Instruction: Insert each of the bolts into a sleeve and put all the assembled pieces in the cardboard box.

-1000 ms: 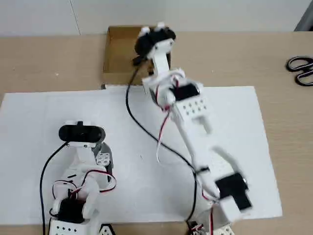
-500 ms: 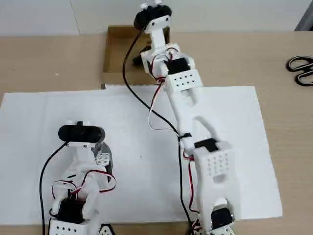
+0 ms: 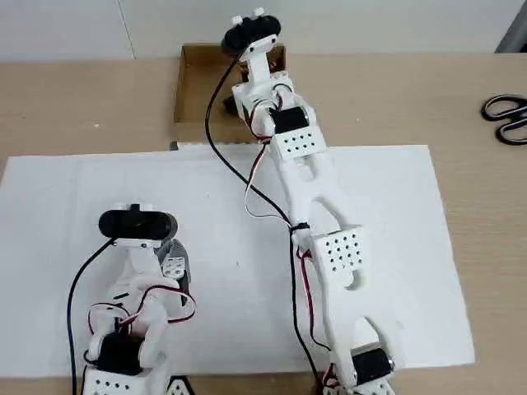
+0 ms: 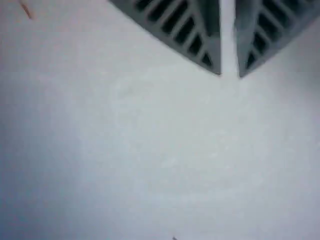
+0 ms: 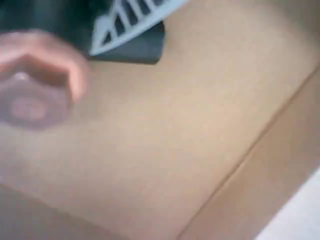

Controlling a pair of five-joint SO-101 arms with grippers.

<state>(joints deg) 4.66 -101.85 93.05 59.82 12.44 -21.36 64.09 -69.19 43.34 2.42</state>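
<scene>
Since the earlier frames the right arm (image 3: 309, 177) is stretching out straighter, its wrist now sitting farther over the cardboard box (image 3: 193, 86). The right gripper (image 5: 127, 36) is hanging low inside the box; cannot tell how far open it is or whether it is gripping anything. A blurred pinkish rounded piece (image 5: 30, 85) is showing inside the box just beside it. The left gripper (image 4: 228, 70) is hovering close over the white paper (image 3: 99, 189), jaws almost together with a thin slit between, holding nothing.
</scene>
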